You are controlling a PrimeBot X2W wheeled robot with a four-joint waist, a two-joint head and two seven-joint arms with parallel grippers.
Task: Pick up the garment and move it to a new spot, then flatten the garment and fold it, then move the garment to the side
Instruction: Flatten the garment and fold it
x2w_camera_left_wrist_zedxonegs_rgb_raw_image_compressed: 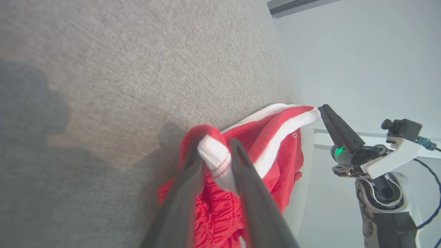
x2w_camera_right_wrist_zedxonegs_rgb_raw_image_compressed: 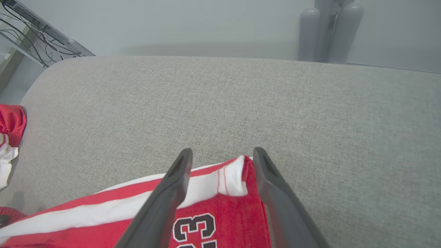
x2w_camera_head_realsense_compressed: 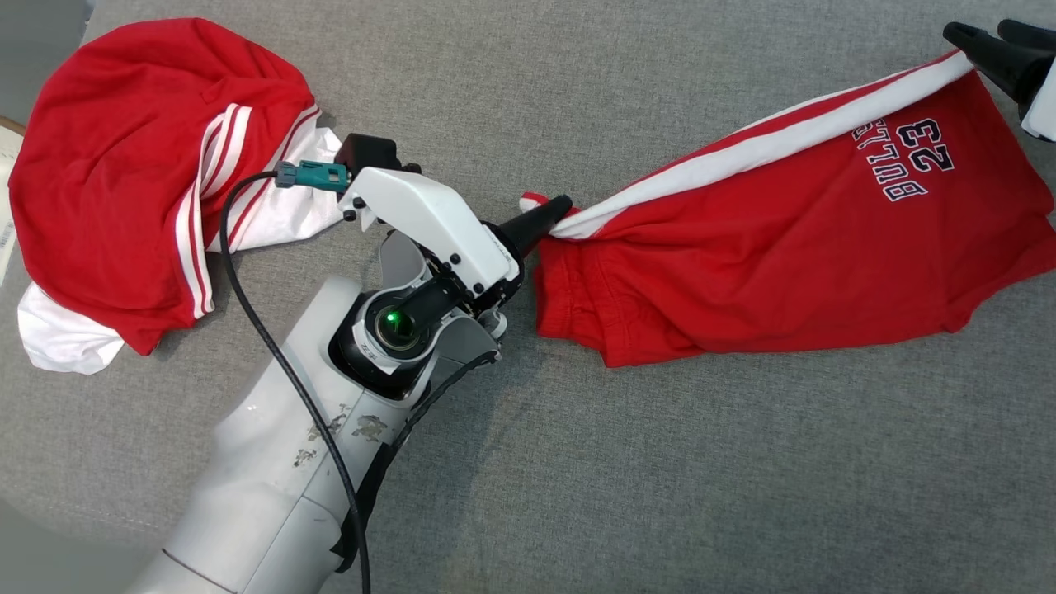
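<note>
The garment (x2w_camera_head_realsense_compressed: 784, 264) is a pair of red shorts with a white side stripe and a "BULLS 23" print. It lies stretched out on the grey cushion (x2w_camera_head_realsense_compressed: 660, 462). My left gripper (x2w_camera_head_realsense_compressed: 561, 206) is at its left end. In the left wrist view the left gripper (x2w_camera_left_wrist_zedxonegs_rgb_raw_image_compressed: 215, 146) has its fingers parted, with a white-and-red corner of the garment (x2w_camera_left_wrist_zedxonegs_rgb_raw_image_compressed: 282, 151) still bunched between them. My right gripper (x2w_camera_head_realsense_compressed: 978, 33) is at the far right end of the stripe. In the right wrist view the right gripper (x2w_camera_right_wrist_zedxonegs_rgb_raw_image_compressed: 223, 151) stands open over the garment's (x2w_camera_right_wrist_zedxonegs_rgb_raw_image_compressed: 227, 213) white corner, which is still bunched up between the fingers.
A second pile of red and white clothing (x2w_camera_head_realsense_compressed: 140, 165) lies at the cushion's left end, beside my left forearm (x2w_camera_head_realsense_compressed: 330, 429). The cushion's rounded far edge (x2w_camera_right_wrist_zedxonegs_rgb_raw_image_compressed: 220, 58) meets a grey wall. A shelf with cables (x2w_camera_right_wrist_zedxonegs_rgb_raw_image_compressed: 31, 27) stands past the corner.
</note>
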